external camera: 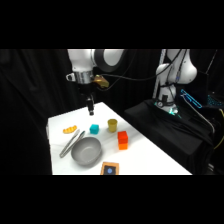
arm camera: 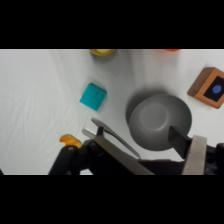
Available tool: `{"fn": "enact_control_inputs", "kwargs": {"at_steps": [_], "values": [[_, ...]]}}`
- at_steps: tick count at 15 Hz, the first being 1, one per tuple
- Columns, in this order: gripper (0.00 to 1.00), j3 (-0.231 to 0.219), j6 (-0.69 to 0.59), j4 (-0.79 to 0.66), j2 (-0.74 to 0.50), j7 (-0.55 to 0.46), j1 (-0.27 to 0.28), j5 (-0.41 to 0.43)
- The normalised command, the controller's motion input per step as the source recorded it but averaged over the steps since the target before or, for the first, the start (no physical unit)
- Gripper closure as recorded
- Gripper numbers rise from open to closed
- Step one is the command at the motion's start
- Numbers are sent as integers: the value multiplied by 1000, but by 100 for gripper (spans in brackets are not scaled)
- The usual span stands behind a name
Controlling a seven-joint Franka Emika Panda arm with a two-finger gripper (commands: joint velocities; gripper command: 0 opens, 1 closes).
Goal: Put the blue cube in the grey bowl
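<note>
From the side, the hand hangs above the far edge of the white worktop, near the frame's upper middle, with nothing in it; whether its fingers are spread or closed I cannot tell here. The blue cube sits on the worktop just below and slightly right of the hand, at the frame's centre-left. The grey bowl lies below the cube, nearer the camera, with metal tongs slanting along its left side. A yellow cup stands right of the cube and an orange-red block lower right of that — both apart from it.

From the wrist, the cube shows left of centre, tilted in the frame, free on all sides. The bowl fills the centre-right, empty. The tongs cross the lower middle (easily mistaken for fingers). A wooden tile with a blue dot sits at the right edge.

The step is the approach to the cube. It would go best by centring over the cube, turning the wrist to square with its faces, then descending straight — well clear of the cup.
</note>
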Motion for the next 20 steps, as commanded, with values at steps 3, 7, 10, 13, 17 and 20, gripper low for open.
{"fn": "enact_control_inputs", "kwargs": {"at_steps": [3, 7, 10, 13, 17, 20], "values": [[0, -63, 142, 120, 128, 298, -53, 42], [0, -52, 192, 71, 151, 298, -14, 55], [0, -53, 264, -9, 141, 306, 25, 63], [0, -76, 263, -95, 65, 231, 19, 89], [0, -68, 278, -169, 10, 150, 18, 120], [0, -20, 329, -177, 35, 46, 6, 182]]}}
